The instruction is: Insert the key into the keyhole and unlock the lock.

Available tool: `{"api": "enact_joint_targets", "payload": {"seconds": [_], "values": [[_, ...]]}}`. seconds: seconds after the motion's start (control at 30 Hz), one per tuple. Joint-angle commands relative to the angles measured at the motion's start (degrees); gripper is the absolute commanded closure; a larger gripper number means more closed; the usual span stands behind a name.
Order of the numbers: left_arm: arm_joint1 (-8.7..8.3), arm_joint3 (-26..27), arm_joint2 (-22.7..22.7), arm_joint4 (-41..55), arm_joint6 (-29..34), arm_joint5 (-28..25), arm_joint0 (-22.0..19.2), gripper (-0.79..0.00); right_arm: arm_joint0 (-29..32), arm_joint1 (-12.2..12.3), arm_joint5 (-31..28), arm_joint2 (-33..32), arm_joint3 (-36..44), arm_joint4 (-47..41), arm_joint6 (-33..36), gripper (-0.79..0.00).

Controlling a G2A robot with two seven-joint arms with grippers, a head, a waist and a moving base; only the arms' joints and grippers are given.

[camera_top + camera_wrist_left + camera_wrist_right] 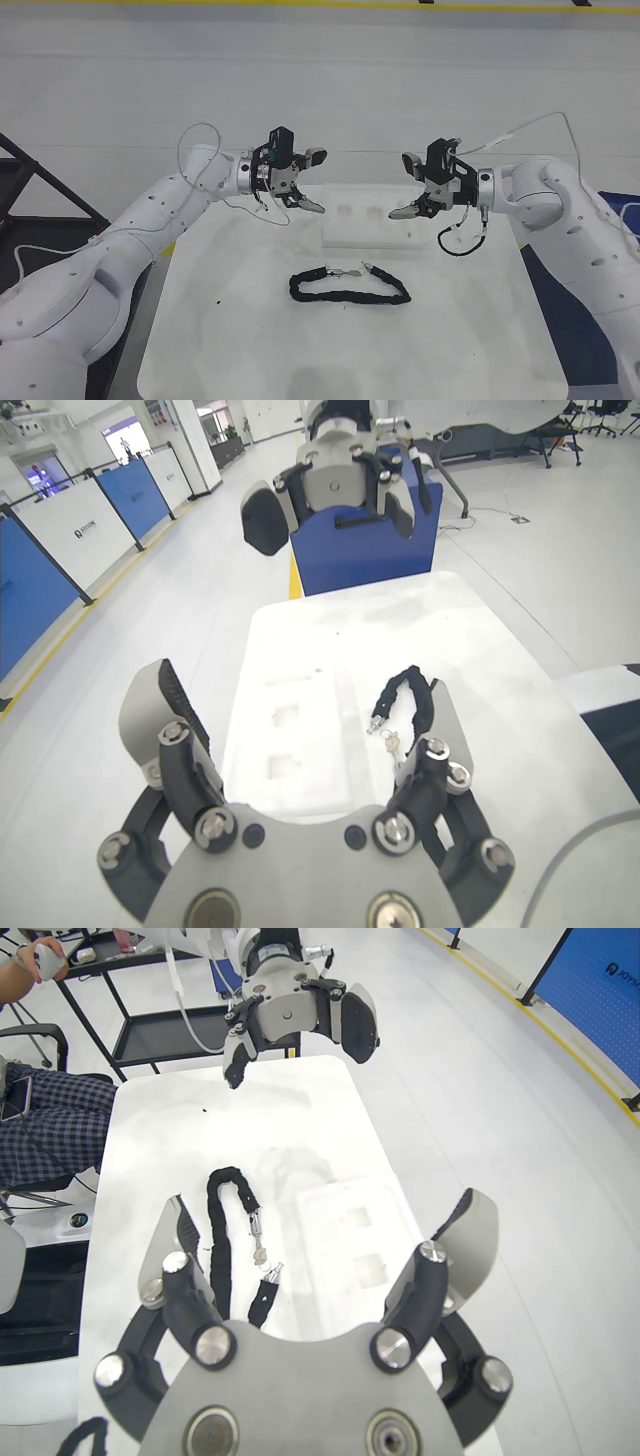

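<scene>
The black chain lock point(348, 292) lies curled mid-table point(250, 330), its two metal ends apart, with the key point(260, 1255) between them at one end; I cannot tell whether it sits in the keyhole. Just behind the lock sits a white foam block point(340, 238). Above the block's two sides hang the left gripper point(316, 181) and right gripper point(405, 186), facing each other, both with fingers spread and holding nothing.

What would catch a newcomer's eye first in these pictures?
A black fabric-sleeved chain lock lies looped on the white table, a small key between its metal ends. Over the table's far edge, the left gripper and right gripper hang open, facing each other across a white foam tray.
</scene>
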State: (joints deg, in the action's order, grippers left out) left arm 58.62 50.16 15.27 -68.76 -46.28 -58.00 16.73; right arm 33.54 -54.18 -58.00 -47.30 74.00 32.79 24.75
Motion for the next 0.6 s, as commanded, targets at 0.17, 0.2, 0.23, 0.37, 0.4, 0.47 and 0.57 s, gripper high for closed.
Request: {"api": "enact_joint_targets", "payload": {"seconds": [0.17,0.2,0.23,0.37,0.4,0.47,0.57], "values": [[-2.63,2.2,-4.4,9.6,0.0,0.0,-5.4,-0.785,-7.7,-0.5,0.0,5.0,-4.2,-4.0,1.7,-0.785],[-3.00,2.5,-5.3,10.4,0.0,0.0,-6.1,-0.785,-8.4,-0.5,0.0,5.6,-4.7,-4.2,2.1,-0.785],[-3.34,2.8,-5.5,10.5,0.0,0.0,-6.6,-0.785,-9.0,-0.5,0.0,6.2,-5.1,-4.6,2.2,-0.785],[-3.97,3.6,-5.5,10.8,0.0,0.0,-6.8,-0.785,-10.1,-0.4,0.0,7.3,-6.1,-5.2,2.2,-0.785],[-3.98,3.6,-5.6,10.8,0.0,0.0,-6.8,-0.785,-10.1,-0.4,0.0,7.3,-6.1,-5.3,2.2,-0.784],[-3.99,3.6,-5.5,10.8,0.0,0.0,-6.8,-0.785,-10.1,-0.4,0.0,7.3,-6.1,-5.3,2.2,-0.784],[-3.97,3.6,-5.5,10.8,0.0,0.0,-6.8,-0.785,-10.1,-0.4,0.0,7.3,-6.1,-5.2,2.2,-0.784]]}}
